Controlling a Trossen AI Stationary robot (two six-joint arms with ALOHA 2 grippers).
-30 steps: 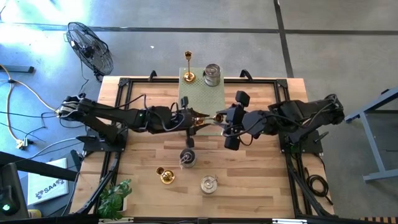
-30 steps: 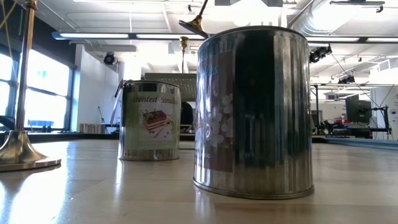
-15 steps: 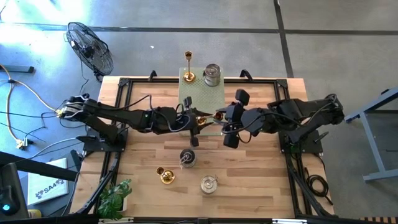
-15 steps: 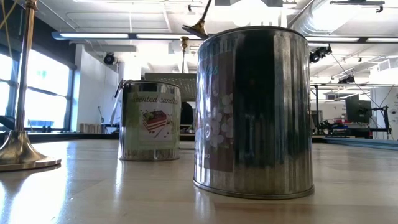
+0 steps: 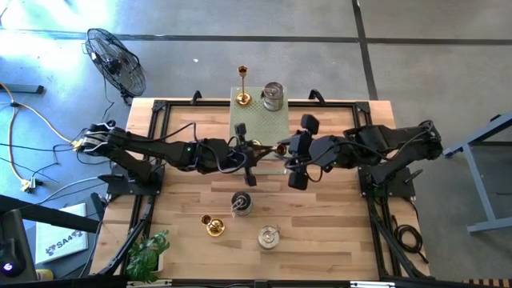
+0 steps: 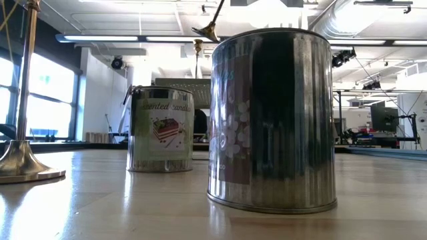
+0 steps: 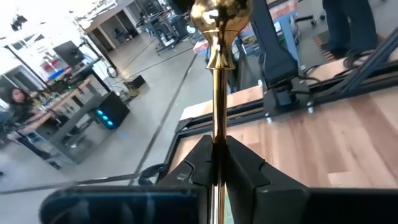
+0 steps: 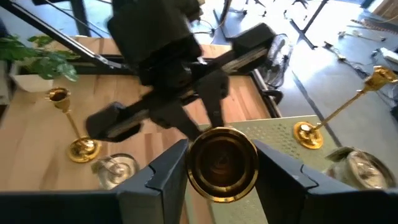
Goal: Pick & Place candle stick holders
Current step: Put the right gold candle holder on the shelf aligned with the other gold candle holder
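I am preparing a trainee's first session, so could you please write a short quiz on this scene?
1. True or false: the left claw grips the held gold holder by its stem.
2. How many holders stand on the green box? A one, B two, C three.
3. Fill in: the right claw clamps that holder's round ____.
Key: 1 true; 2 A; 3 base.
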